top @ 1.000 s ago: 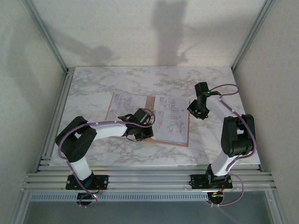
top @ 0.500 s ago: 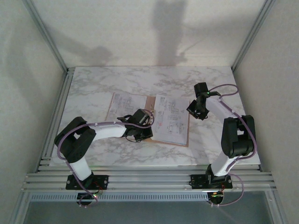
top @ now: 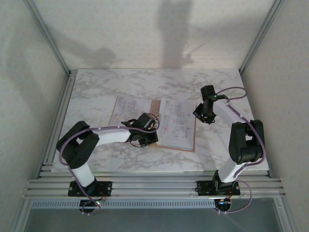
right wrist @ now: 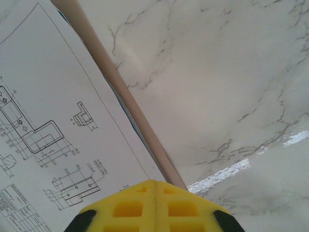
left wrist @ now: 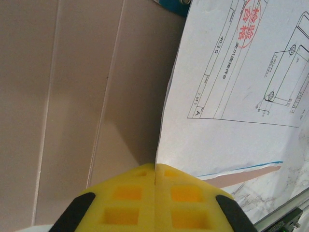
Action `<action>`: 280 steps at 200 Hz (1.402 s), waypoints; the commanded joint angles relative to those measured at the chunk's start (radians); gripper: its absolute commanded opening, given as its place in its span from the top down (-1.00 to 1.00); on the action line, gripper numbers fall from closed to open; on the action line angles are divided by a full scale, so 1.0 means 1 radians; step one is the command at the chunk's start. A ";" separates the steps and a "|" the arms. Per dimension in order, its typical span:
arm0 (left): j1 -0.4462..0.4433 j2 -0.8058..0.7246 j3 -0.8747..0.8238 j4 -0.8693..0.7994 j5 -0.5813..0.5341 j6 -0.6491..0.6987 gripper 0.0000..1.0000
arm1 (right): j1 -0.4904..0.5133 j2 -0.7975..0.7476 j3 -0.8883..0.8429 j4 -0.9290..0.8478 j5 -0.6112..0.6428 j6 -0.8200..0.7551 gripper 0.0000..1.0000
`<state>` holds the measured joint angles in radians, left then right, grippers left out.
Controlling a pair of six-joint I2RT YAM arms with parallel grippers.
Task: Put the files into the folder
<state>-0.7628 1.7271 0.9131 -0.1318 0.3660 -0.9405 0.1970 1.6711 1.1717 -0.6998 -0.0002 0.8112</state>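
Files (top: 176, 123): 2 printed sheets lying on the open folder (top: 154, 105) mid-table (top: 96, 82), one per leaf, with a bare tan strip at the crease btwn them. Folder lies flat, a bit skewed.

L gripper (top: 143, 131) sits over the crease twd the near edge, and its wrist blocks that part of the folder from above. L wrist view: jaws together, yellow pads (left wrist: 125, 198) meeting w/ no gap. R sheet's edge runs right up to the seam; can't tell if it's nipped. Bare folder leaf to one side, drawing w/ red stamp (left wrist: 248, 24) to the other. A blue strip (left wrist: 169, 6) shows at the sheet's far corner.

R gripper (top: 203, 113) hangs at the folder's R edge. R wrist view: jaws together too, w/ sheet, thin blue edge, tan folder rim, then bare marble running across.

Alu rails (top: 60, 121) line the table's L side and near edge, w/ white walls around.
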 commanded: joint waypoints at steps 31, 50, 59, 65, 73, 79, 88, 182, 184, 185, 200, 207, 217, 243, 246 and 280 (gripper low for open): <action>-0.010 -0.006 0.001 -0.002 -0.025 -0.008 1.00 | 0.018 -0.044 -0.015 -0.021 0.002 0.002 0.97; -0.010 -0.007 0.003 -0.005 -0.025 -0.008 1.00 | 0.020 -0.043 -0.014 -0.021 0.003 0.002 0.98; -0.010 -0.007 0.003 -0.005 -0.026 -0.008 1.00 | 0.021 -0.042 -0.013 -0.021 0.002 0.003 0.98; -0.010 -0.007 0.003 -0.006 -0.026 -0.006 1.00 | 0.020 -0.041 -0.012 -0.022 0.003 0.002 0.97; -0.012 -0.007 0.001 -0.006 -0.026 -0.008 1.00 | 0.019 -0.039 -0.011 -0.023 0.003 0.003 0.98; -0.013 -0.007 0.001 -0.007 -0.025 -0.006 1.00 | 0.019 -0.039 -0.009 -0.022 0.003 0.001 0.97; -0.012 -0.008 0.000 -0.010 -0.026 -0.008 1.00 | 0.020 -0.038 -0.009 -0.022 0.005 0.001 0.98; -0.015 -0.038 -0.028 -0.021 -0.036 -0.013 1.00 | 0.027 -0.071 -0.018 -0.011 -0.032 0.002 0.98; -0.015 -0.037 -0.027 -0.022 -0.037 -0.012 1.00 | 0.027 -0.074 -0.018 -0.009 -0.035 0.001 0.98; -0.015 -0.036 -0.027 -0.023 -0.036 -0.013 1.00 | 0.028 -0.075 -0.018 -0.008 -0.037 0.001 0.98; -0.016 -0.031 -0.023 -0.024 -0.035 -0.008 1.00 | 0.034 -0.100 -0.033 0.009 -0.064 0.004 0.97; -0.016 -0.029 -0.020 -0.024 -0.033 -0.008 1.00 | 0.038 -0.116 -0.039 0.014 -0.073 0.006 0.97; -0.016 -0.030 -0.024 -0.023 -0.033 -0.011 1.00 | 0.045 -0.138 -0.051 0.023 -0.087 0.008 0.97; -0.016 -0.027 -0.024 -0.019 -0.035 -0.012 1.00 | 0.056 -0.176 -0.073 0.024 -0.110 0.011 0.95; -0.016 -0.026 -0.023 -0.019 -0.034 -0.010 1.00 | 0.058 -0.179 -0.074 0.024 -0.112 0.012 0.95; -0.015 -0.023 -0.013 -0.027 -0.039 -0.009 1.00 | 0.060 -0.194 -0.092 0.018 -0.115 0.010 0.95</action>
<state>-0.7712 1.7203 0.8970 -0.1352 0.3508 -0.9440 0.2520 1.4956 1.1011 -0.6731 -0.1020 0.8158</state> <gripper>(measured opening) 0.040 0.041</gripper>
